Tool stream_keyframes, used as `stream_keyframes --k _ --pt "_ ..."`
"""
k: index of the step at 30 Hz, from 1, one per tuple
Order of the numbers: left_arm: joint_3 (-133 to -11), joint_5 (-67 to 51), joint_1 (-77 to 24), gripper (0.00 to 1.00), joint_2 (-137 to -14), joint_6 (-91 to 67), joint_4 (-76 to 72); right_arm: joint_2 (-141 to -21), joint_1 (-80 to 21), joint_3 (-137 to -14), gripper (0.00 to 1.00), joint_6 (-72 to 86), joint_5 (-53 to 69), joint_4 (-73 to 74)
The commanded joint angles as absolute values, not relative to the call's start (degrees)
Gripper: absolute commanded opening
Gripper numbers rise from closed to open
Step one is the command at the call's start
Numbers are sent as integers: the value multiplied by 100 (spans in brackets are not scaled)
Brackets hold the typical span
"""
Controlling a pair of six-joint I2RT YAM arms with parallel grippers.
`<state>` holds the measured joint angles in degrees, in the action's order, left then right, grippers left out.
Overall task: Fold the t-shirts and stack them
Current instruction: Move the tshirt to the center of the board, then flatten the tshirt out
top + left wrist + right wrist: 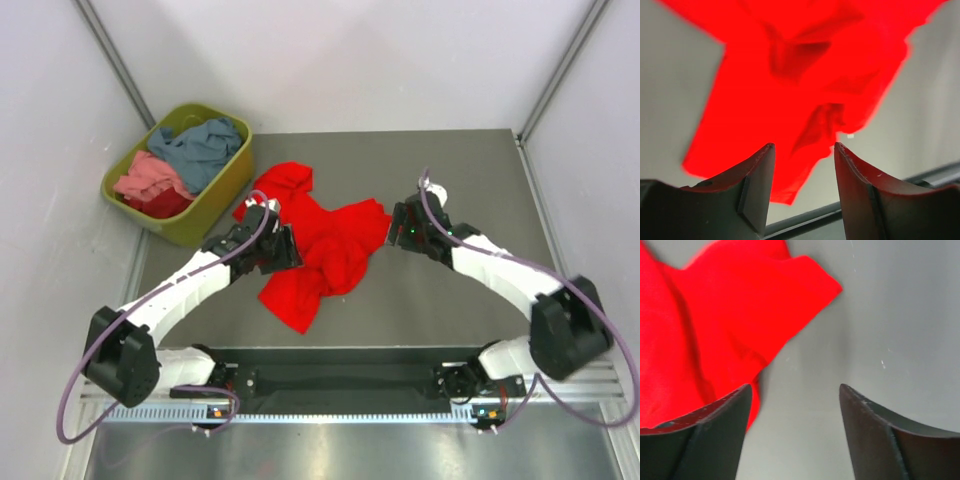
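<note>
While the bright red t-shirt (322, 240) lies crumpled and unfolded on the grey table (455, 170), the two arms reach in to it from opposite sides. The left end effector (282, 248) is at the shirt's left edge, over the cloth. The left wrist view shows its dark fingers (756, 182) partly apart with nothing pinched between them, and creased, bunched red cloth fills the space beyond the tips. The right end effector (398, 228) is at the shirt's right edge. Its jaws stand wide with only bare table between them. A rounded flap of the shirt spreads out beyond the left finger, and the cloth runs in behind that finger, though the pictures do not show whether it touches. Neither end effector holds anything. From above, the shirt forms an uneven heap, with one lobe pointing away from the arms, another pointing right and a tail trailing toward the arm bases. Beyond the shirt's far left side, near it but apart, stands the olive-green tub (222, 195). It holds a blue-grey shirt (205, 148) on the side nearer the red t-shirt, with a salmon pink shirt (150, 178) and a darker red shirt (166, 204) at the end farther from it.
</note>
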<state>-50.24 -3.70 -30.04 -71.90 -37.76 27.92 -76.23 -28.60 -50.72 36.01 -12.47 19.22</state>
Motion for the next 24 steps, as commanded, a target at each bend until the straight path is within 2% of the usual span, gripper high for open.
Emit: stream_keyframes --k 1,8,12,15,18,19,21,22,24 --pt "-4869 281 -2997 56 -7224 -3893 3418 -8348 -2734 -5439 68 3762 -1265 1126" --pt "-4298 527 -3006 56 -7242 -4131 3463 -9499 -2382 -5748 64 3568 -1345 616" --pt "-4131 843 -3006 56 -7338 -4131 3446 -9869 -2206 -5801 61 3428 -950 221" --pt "-4017 721 -3006 54 -7540 -4148 3314 -10177 -2110 -5976 54 3331 -695 97" --pt "-3885 414 -3006 49 -7733 -4157 3051 -10388 -2022 -6169 42 3235 -633 79" --pt "-3859 335 -3006 43 -7787 -4149 2911 -10432 -1995 -6222 31 3200 -633 88" --pt "-3832 45 -3015 32 -7909 -4113 2752 -10512 -1873 -6441 17 3051 -729 193" --pt "-3832 0 -3015 14 -7954 -4105 2690 -10520 -1742 -6521 2 3006 -790 263" --pt "-3823 -551 -3067 0 -8033 -4139 2392 -10503 -1574 -6818 0 2866 -1009 360"
